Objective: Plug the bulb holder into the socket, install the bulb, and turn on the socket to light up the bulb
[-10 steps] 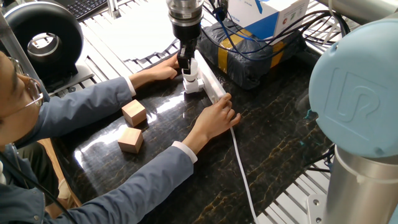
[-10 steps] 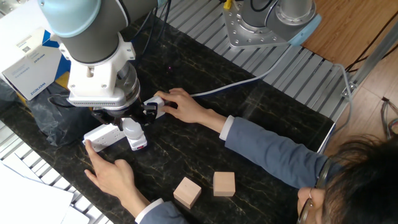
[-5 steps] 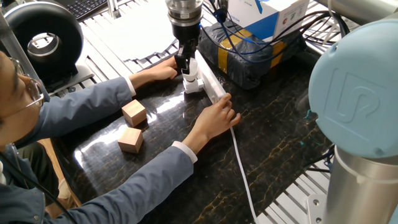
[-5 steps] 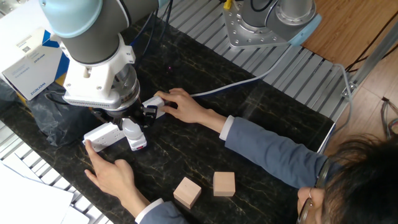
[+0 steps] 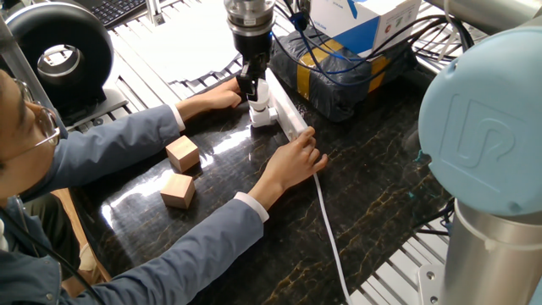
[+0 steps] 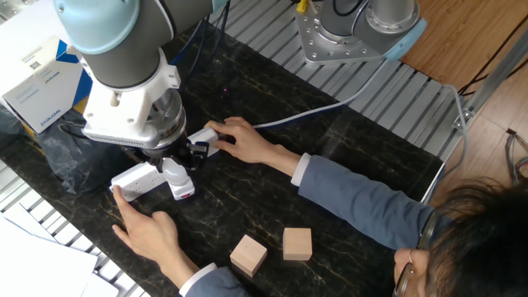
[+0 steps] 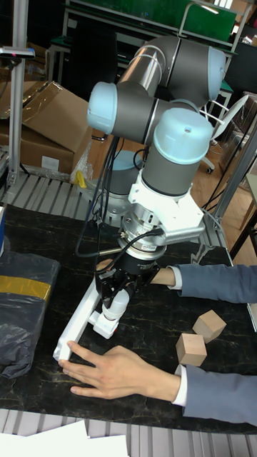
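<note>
A: Anything changed? The gripper stays clamped on the bulb, upright over the bulb holder beside the socket.

B: Barely anything moved, so he reckons it's still screwing in.

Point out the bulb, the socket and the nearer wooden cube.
bulb (image 7: 116,303), tall fixed view, white body.
socket (image 7: 80,320), tall fixed view, top face.
wooden cube (image 5: 178,191), one fixed view, top face.
</note>
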Available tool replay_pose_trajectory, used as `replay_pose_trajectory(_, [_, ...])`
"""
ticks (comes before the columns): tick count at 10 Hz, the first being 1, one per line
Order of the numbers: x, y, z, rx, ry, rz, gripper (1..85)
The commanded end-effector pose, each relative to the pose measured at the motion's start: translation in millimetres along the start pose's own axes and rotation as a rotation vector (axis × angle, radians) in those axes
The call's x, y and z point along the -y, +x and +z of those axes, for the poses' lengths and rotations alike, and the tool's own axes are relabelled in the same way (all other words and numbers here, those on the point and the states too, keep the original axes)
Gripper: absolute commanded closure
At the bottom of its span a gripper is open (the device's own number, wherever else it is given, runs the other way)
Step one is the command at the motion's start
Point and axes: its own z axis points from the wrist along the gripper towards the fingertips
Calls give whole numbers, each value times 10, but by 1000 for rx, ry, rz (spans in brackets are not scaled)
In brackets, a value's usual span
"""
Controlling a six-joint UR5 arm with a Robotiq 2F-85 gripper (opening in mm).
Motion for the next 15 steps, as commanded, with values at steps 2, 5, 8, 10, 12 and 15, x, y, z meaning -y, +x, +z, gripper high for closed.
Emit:
replay_pose_trajectory(2, [-25, -9, -33, 6, -20, -59, 370])
replay_pose_trajectory(5, [5, 7, -67, 4, -27, -99, 227])
replay_pose_trajectory(8, [25, -7, -97, 6, 0, -122, 213])
replay_pose_trajectory(10, [-74, -106, -289, 9, 5, -182, 220])
replay_pose_trajectory(12, [-274, -424, -514, 90, -4, -233, 233])
replay_pose_trajectory(15, [-204, -556, -312, 68, 96, -282, 843])
